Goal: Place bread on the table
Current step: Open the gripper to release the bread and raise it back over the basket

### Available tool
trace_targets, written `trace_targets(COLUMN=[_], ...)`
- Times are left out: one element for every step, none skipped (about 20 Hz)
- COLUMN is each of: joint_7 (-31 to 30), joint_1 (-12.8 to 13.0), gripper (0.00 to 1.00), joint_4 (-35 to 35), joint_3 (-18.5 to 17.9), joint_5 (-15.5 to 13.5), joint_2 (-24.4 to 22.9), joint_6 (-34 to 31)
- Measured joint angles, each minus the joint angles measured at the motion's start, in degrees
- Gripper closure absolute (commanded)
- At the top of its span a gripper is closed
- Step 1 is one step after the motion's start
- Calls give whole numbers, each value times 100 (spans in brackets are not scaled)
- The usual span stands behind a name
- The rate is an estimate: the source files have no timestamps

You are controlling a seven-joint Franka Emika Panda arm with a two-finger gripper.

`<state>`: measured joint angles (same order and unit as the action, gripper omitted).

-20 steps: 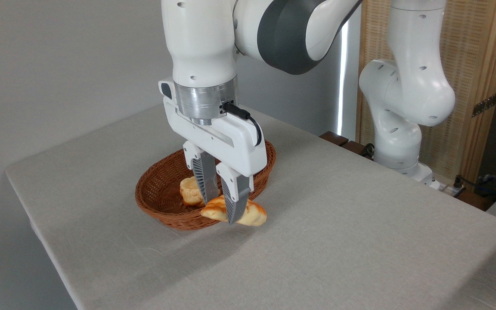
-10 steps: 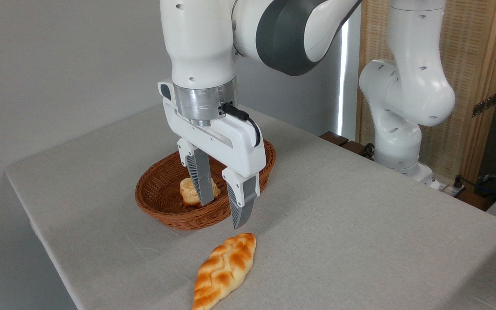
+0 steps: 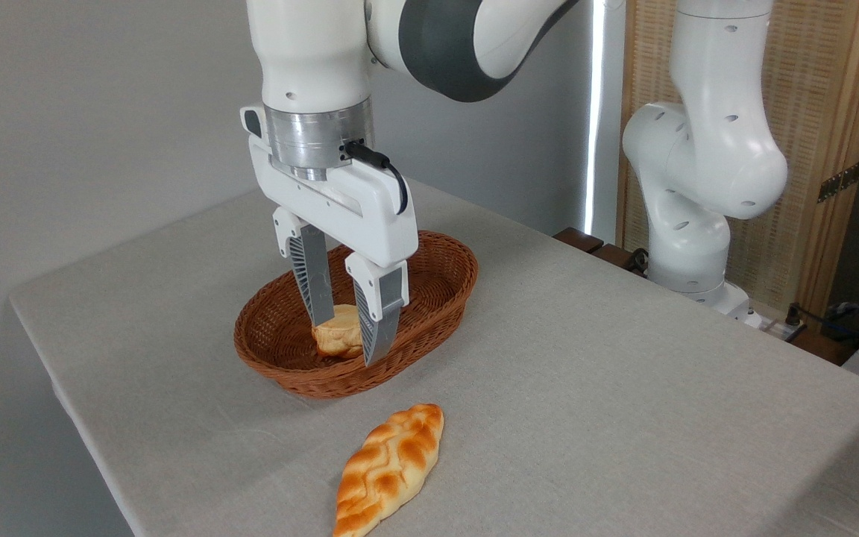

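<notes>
Golden-brown loaf: bread (image 3: 389, 468), long and leaf-shaped, pointed at both ends, glossy braided top with darker orange-brown ridges and paler seams between them.
Position of loaf: lying flat on the surface (image 3: 623, 388), just in front of the basket and apart from it; one tip points toward the basket, the other reaches the lower edge of the picture.
Surface: large rectangular top under a plain light grey cloth, slightly creased near the front left.
Basket (image 3: 280, 358): brown wicker, oval, shallow with an upright woven wall; stands on the cloth toward the back left.
Contents of basket: one small bread piece (image 3: 338, 339), shorter, chunkier and paler than the loaf, resting on the basket floor near the front wall.
Pincer (image 3: 344, 335): white body with two grey ribbed fingers (image 3: 312, 277) pointing down, spread apart and holding nothing; it hangs above the basket, with the small piece showing in the gap between the fingers. Whether either fingertip touches that piece cannot be told.
Arm (image 3: 698, 149): white with dark grey joint, base out of view.
</notes>
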<state>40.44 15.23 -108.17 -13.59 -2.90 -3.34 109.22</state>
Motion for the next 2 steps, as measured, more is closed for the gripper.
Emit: trace_targets(joint_7=[-15, -17], joint_1=[0, -2], gripper=[0, 0], joint_4=[5, 7], joint_3=[0, -1], joint_5=[0, 0], joint_2=[5, 8], joint_6=[15, 20])
